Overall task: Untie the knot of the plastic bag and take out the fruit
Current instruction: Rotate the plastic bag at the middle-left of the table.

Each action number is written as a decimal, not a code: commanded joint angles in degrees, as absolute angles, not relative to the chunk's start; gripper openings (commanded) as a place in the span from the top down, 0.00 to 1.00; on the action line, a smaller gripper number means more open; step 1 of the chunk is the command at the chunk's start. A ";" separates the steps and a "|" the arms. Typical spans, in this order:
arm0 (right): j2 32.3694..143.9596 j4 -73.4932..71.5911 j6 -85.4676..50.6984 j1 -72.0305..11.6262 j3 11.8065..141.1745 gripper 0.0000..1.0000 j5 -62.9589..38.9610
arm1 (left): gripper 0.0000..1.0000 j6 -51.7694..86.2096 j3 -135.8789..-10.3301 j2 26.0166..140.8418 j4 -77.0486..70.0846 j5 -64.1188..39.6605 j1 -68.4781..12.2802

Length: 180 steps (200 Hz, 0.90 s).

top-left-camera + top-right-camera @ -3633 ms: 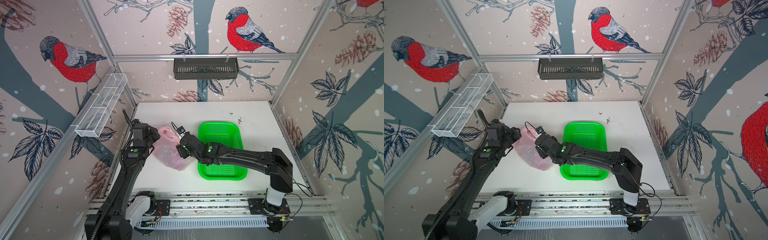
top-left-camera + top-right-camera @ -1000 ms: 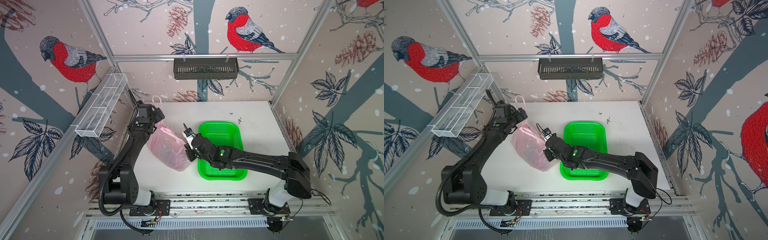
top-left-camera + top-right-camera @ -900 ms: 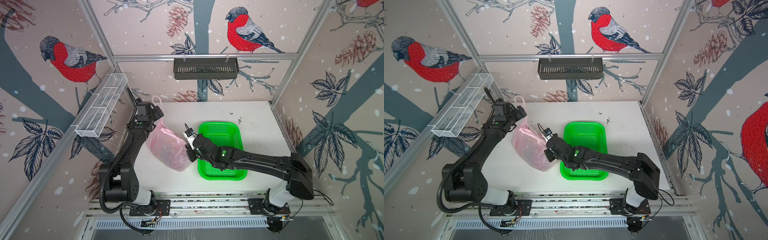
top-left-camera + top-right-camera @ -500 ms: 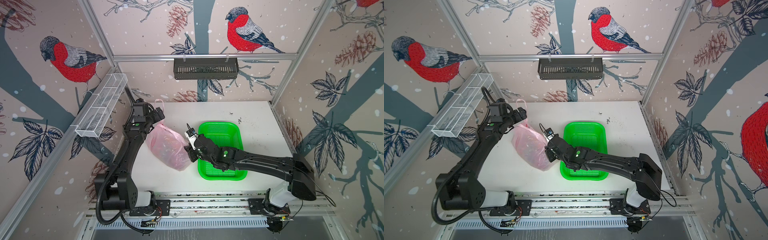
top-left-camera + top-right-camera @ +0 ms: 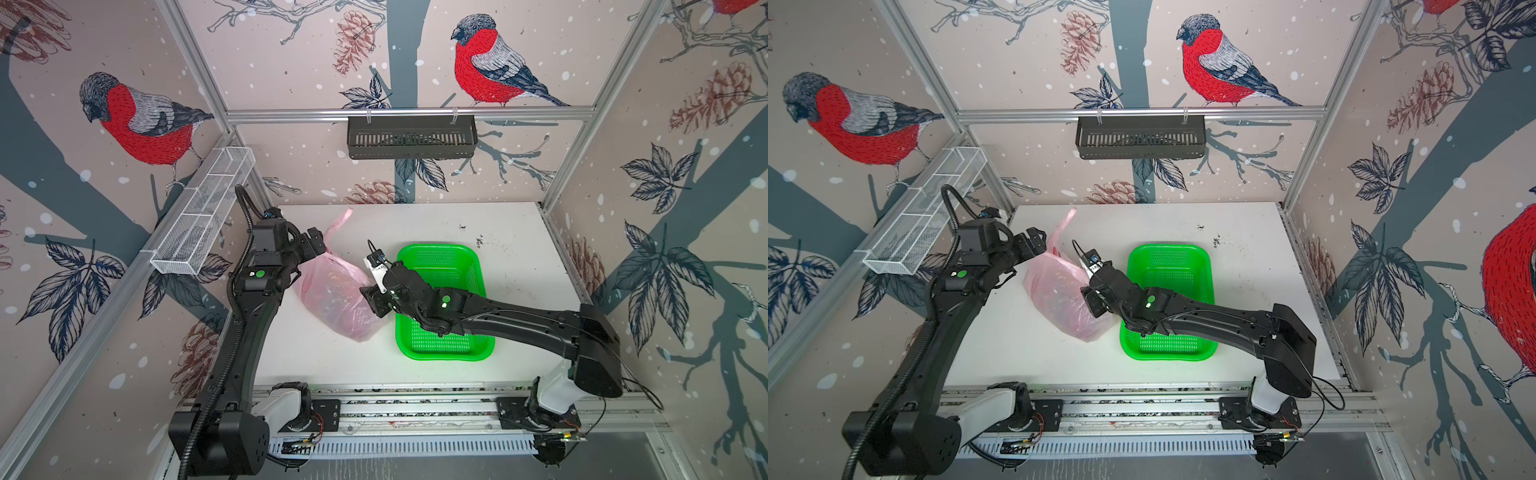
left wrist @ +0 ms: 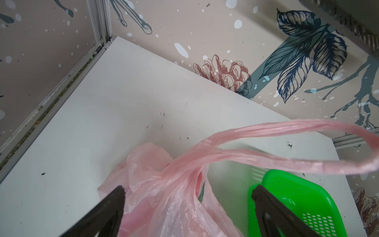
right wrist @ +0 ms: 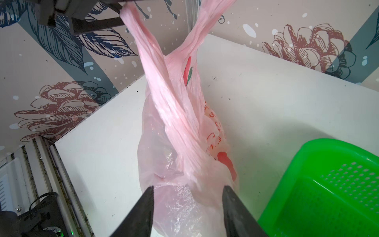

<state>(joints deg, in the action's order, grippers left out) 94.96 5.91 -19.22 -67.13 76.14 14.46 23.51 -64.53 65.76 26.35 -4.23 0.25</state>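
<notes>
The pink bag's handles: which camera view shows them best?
The right wrist view: both handles rise large and crossing above the bag. The left wrist view shows one loop; both top views show a small strip.

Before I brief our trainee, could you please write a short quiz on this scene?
1. Multiple choice: the plastic bag lies A) on the robot's left of the green tray, B) on its right, C) inside it.
2. True or false: the fingers of the right gripper are clamped shut.
3. Fill in: the fingers of the left gripper stand ___.
Key: 1 A; 2 false, they stand apart with the bag between them; 3 open.
</notes>
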 commanded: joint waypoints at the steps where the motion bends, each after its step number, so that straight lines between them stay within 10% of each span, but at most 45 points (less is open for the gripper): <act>1: 98.00 6.43 -17.33 -66.47 79.28 0.44 16.16 | 0.03 21.68 -66.01 67.58 26.34 -5.19 0.37; 39: 103.44 6.29 -17.29 -64.98 83.85 0.46 16.00 | 0.03 18.91 -70.56 73.17 27.06 -8.35 0.42; 95: 102.52 2.61 -17.92 -63.38 82.86 0.86 13.54 | 0.03 15.04 -74.96 79.34 29.90 -13.92 0.42; 180: 93.14 -8.44 -22.23 -60.48 72.80 0.91 6.41 | 0.03 10.60 -74.80 80.52 33.21 -17.15 0.19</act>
<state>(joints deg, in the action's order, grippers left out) 93.51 -3.33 -20.99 -60.73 72.77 9.04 13.21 -74.15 79.72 31.33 -16.51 0.25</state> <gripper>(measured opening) 0.095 0.965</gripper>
